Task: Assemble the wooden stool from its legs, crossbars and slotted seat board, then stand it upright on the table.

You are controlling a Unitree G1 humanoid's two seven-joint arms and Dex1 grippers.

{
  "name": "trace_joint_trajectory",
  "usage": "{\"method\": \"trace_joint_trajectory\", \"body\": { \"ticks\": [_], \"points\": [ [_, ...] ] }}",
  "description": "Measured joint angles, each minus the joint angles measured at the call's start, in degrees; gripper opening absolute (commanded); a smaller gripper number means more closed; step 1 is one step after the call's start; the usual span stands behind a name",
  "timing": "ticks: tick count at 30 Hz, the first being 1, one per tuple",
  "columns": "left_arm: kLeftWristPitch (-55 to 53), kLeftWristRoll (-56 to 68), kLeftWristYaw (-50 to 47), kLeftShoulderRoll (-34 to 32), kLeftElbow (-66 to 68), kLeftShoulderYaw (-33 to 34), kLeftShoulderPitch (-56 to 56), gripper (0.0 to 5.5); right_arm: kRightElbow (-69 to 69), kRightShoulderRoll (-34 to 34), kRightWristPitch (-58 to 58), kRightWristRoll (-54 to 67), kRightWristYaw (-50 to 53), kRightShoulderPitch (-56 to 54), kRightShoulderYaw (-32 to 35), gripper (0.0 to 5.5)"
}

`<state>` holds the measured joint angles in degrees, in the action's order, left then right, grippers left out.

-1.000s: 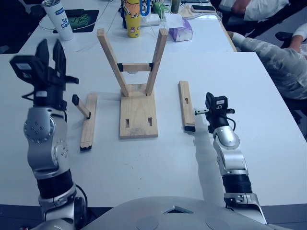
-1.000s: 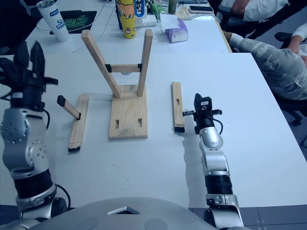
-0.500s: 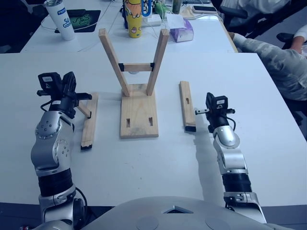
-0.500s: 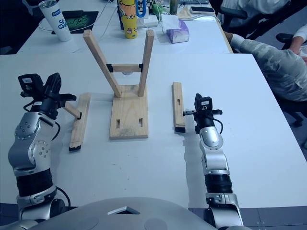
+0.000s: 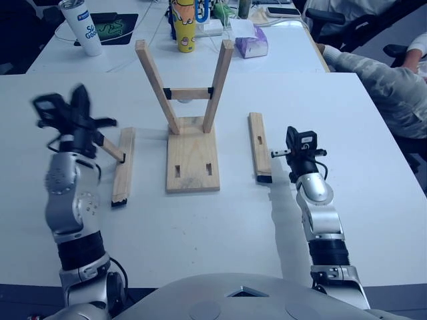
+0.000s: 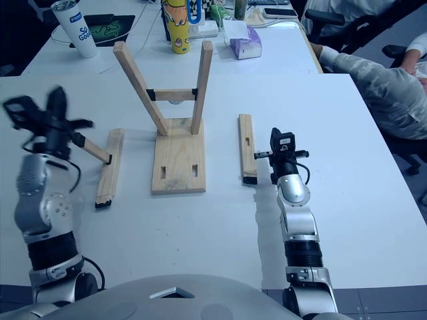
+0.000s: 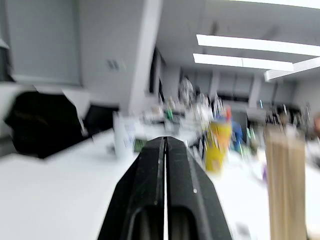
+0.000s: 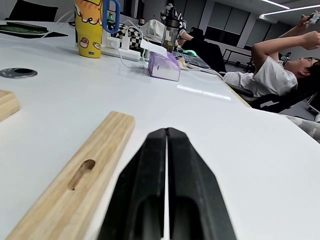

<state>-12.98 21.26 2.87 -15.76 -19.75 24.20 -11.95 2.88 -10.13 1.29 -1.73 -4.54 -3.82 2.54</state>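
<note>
Near right: right claw (image 8: 166, 132) clenched on nothing, low over the desk (image 5: 220, 220), just right of a loose leg (image 5: 259, 145) lying flat. Near left: left claw (image 7: 165, 141) also clenched and empty, raised beside a second loose leg (image 5: 123, 167) with a crossbar stub (image 5: 112, 149) sticking up. Mid-desk: seat board (image 5: 193, 163) flat, two upright legs (image 5: 157, 83) standing at its far end, joined by a crossbar (image 5: 190, 93). Far: tumbler (image 5: 85, 27), yellow cup (image 5: 185, 25), tissue box (image 5: 252, 45).

White tumbler (image 5: 80, 25) at ten o'clock, dark mat (image 5: 115, 28) beside it, yellow cup (image 5: 185, 27) at twelve, purple tissue pack (image 5: 251, 45) at one
</note>
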Motion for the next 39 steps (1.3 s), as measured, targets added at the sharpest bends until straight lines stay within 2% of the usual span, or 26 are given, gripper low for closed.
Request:
{"method": "trace_joint_trajectory", "body": {
  "ticks": [3,7,13,19,25,33,39],
  "points": [
    [0.84,1.87,-0.20,-2.77,-0.72,3.97,-2.55,0.52,-0.01,0.16,-0.01,-0.01,0.12,0.16,0.03,0.00],
    [-4.55,3.55,0.82,-4.52,3.91,6.84,1.68,1.11,-0.17,0.69,-0.01,-0.03,0.65,0.90,0.05,0.00],
    [-17.95,3.45,7.23,-7.07,8.87,4.07,17.18,1.98,-0.68,0.92,0.00,-0.05,1.19,1.89,0.55,0.00],
    [-26.46,6.98,12.76,-8.08,2.48,0.87,23.69,2.89,-1.14,0.91,0.03,-0.11,1.24,2.68,0.59,0.00],
    [-32.12,8.02,12.85,-8.13,-3.03,-1.51,25.33,3.72,-2.11,0.87,0.14,-0.12,1.23,2.74,0.58,0.00],
    [-32.11,4.01,12.02,-7.98,-2.13,-8.43,25.34,3.78,-2.15,0.80,0.20,-0.12,1.20,2.66,0.57,0.00],
    [-27.44,-0.66,12.01,-8.08,1.15,-10.27,25.39,2.93,-0.73,0.57,0.08,-0.12,0.98,1.63,0.53,0.00]
  ]
}}
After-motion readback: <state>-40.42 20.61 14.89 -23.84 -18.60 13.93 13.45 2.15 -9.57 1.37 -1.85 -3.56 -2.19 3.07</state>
